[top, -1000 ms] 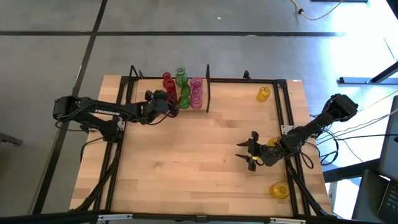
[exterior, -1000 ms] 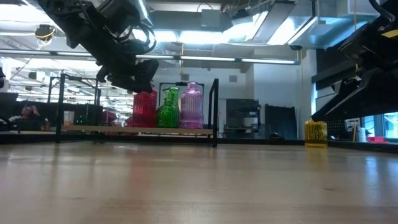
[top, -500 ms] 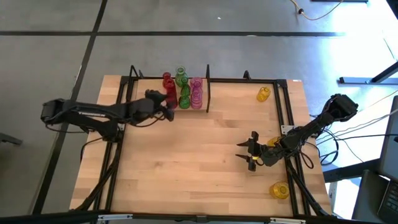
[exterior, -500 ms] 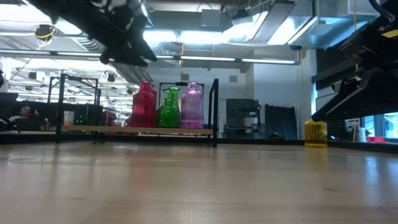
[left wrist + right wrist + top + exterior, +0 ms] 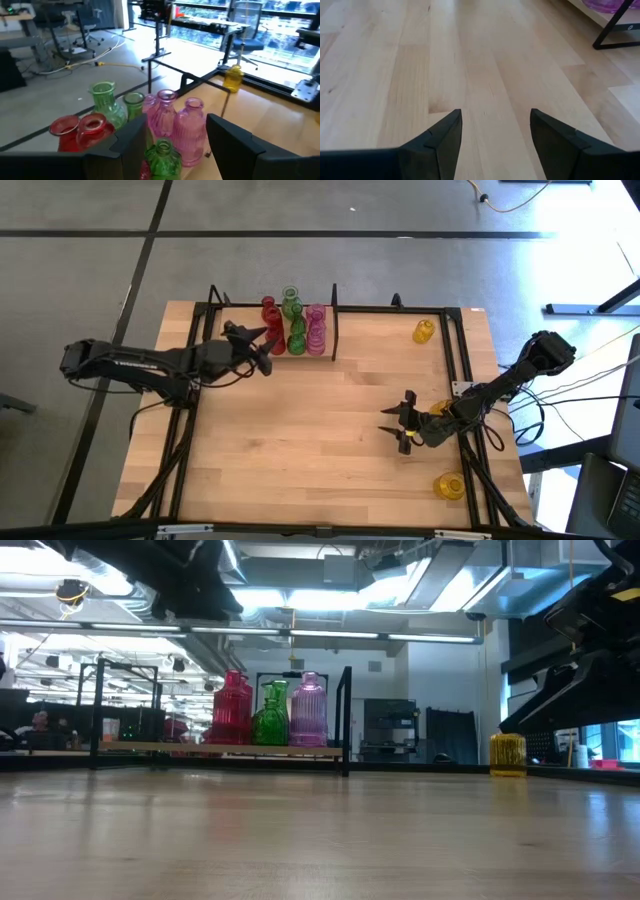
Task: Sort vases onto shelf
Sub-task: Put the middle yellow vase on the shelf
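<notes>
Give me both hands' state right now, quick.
Left hand: open, holding nothing, beside the vases on the shelf.
Right hand: open, empty, over the table.

Hidden, cropped and unclear parts

In the low view the left arm (image 5: 170, 575) is cut off by the top edge, its gripper still in view, and the right arm (image 5: 575, 650) runs out at the right edge. The red vase (image 5: 232, 710) there covers whatever stands behind it. In the left wrist view a green vase (image 5: 162, 157) at bottom centre is cropped by the lower edge. In the right wrist view a pink vase (image 5: 615, 4) is clipped at the upper right corner.
</notes>
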